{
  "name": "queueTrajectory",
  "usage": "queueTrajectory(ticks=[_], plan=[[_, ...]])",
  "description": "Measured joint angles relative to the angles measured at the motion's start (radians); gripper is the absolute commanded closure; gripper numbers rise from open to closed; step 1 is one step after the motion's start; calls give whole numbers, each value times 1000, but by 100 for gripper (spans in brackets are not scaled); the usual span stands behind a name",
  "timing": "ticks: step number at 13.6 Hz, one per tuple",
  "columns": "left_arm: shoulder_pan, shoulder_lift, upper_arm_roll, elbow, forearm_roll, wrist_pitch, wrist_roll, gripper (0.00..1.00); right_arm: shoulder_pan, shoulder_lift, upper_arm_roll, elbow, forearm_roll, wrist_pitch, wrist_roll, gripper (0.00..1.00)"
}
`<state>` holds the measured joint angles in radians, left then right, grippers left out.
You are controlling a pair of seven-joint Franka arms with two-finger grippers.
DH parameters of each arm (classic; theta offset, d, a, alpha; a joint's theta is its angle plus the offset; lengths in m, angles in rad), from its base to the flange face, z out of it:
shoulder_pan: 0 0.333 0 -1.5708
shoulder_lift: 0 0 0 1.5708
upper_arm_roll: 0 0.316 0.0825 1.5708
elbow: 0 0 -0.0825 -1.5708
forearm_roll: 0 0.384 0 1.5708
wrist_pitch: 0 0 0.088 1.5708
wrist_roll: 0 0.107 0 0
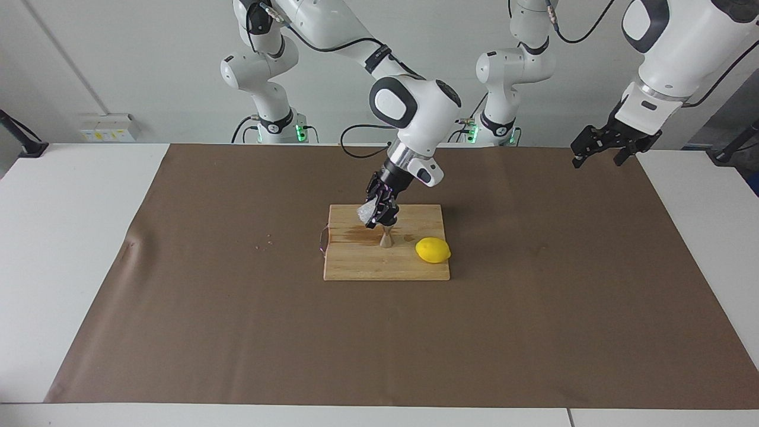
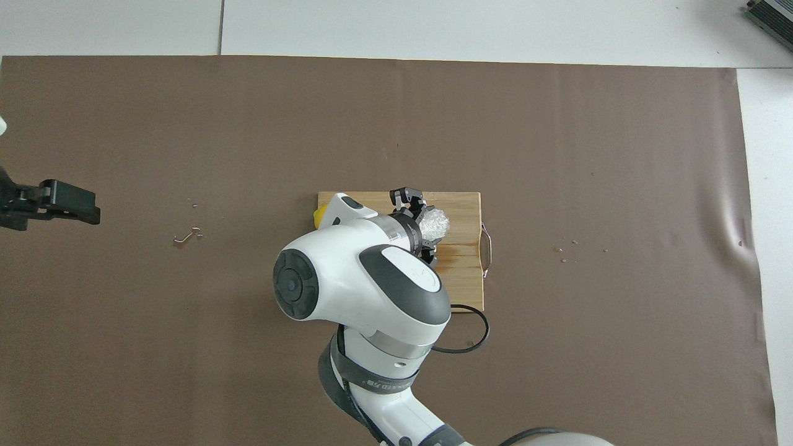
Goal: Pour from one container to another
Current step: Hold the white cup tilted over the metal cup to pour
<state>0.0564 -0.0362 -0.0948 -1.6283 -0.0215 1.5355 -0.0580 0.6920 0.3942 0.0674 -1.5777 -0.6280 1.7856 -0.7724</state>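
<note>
Right gripper [image 1: 380, 209], frame centre, pinches the tilted cup [image 1: 367, 212] over the jigger [image 1: 386, 237] (narrow mouth): misalignment risks spillage onto the board [image 1: 385, 267]; left gripper [image 1: 605, 145] waits spread.

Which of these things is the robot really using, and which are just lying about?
In use: crinkled cup, held tilted by the right gripper over the steel jigger on the wooden board.
Lying about: lemon on the board; left gripper, waiting; brown mat.

A brown mat [image 1: 533, 308] covers a white table [image 1: 65, 237] before a pale wall [image 1: 148, 59].
</note>
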Motion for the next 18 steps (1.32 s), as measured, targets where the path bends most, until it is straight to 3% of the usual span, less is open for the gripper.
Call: queueTrajectory(ticks=[18], plan=[[0, 1, -1, 0, 0, 0, 0, 0, 22, 0, 4, -3, -80, -34, -18, 80]])
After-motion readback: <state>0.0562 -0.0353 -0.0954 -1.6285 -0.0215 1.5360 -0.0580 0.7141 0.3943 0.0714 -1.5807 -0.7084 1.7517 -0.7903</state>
